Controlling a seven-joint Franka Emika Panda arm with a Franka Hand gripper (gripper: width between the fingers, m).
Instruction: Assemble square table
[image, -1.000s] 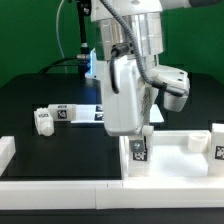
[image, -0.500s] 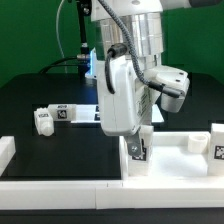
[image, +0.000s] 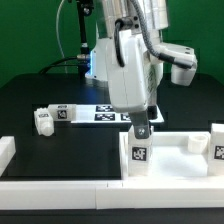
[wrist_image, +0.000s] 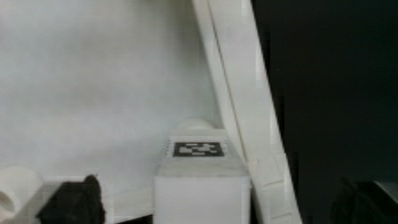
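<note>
**Gripper above corner leg, fingers spread**

Exterior view: the gripper (image: 140, 128) hangs just above an upright tagged leg (image: 138, 152) – this leg stands at the corner of the square table slab (image: 175, 158) nearest the exterior view's left. The slab lies flat on the black table (image: 50, 145), at the exterior view's lower right, hard against the long white bar (image: 60, 187) along the front. A second upright leg (image: 217, 142) stands at the slab's far side, at the exterior view's right edge. A third leg (image: 48, 119) lies on its side on the black table, well apart from the slab, toward the exterior view's left. The marker board (image: 108, 114) lies between that loose leg and the arm. A short white block (image: 5, 150) sits at the exterior view's left edge.

Wrist view: the corner leg is in the middle, tag (wrist_image: 199, 150) facing the camera, close by the slab's raised rim (wrist_image: 240, 90). Dark fingers (wrist_image: 75, 200) flank the leg, spread wide, with a clear gap to the leg – nothing pinched. A round white shape in the corner of the wrist view is too cropped to tell.
</note>
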